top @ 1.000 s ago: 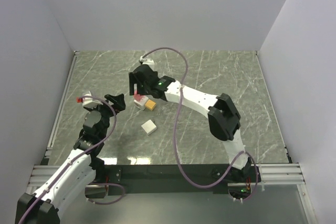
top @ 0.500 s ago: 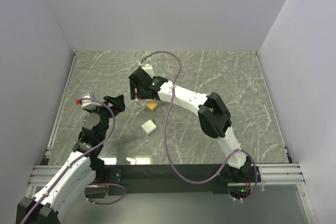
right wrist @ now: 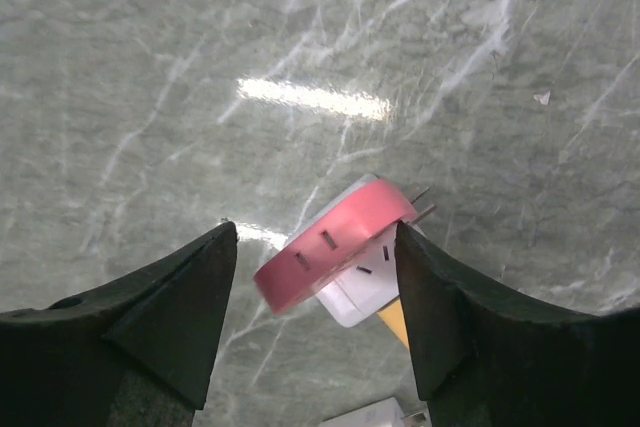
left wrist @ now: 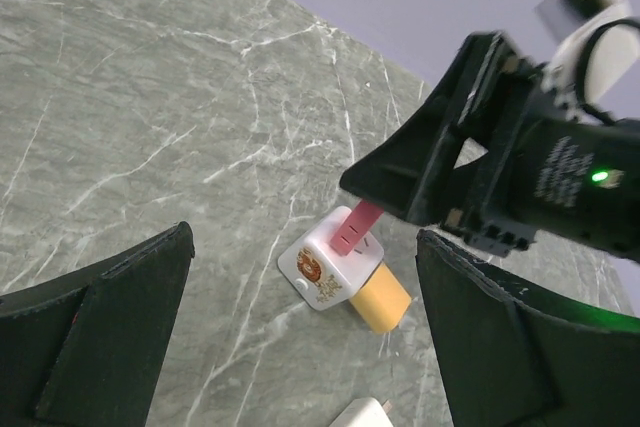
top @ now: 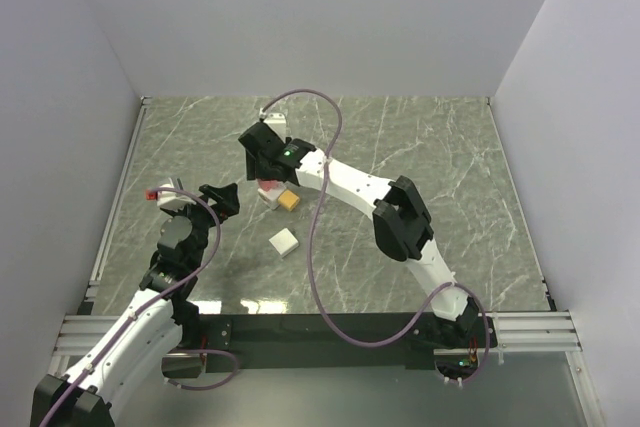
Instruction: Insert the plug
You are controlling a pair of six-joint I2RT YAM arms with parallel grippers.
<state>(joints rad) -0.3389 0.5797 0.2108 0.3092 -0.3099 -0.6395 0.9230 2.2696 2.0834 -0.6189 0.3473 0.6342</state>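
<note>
1. Your right gripper (right wrist: 318, 277) is closing around the pink plug (right wrist: 335, 244), touching nothing.
2. Plug sits tilted on the white socket block (left wrist: 322, 269), at 9 o'clock from table centre.
3. Likely light, rigid, slick: pinch its flat sides.
4. Left gripper (left wrist: 300, 337) is open, empty.

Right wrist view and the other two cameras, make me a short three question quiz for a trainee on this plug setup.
1. True or false: the left end effector is closed on the pink plug.
2. The pink plug leans on: A) the white-and-yellow block; B) a lone white block; C) the side wall.
3. Short answer: which end effector has its fingers on either side of the pink plug?

Key: 1 false; 2 A; 3 right end effector.
</note>
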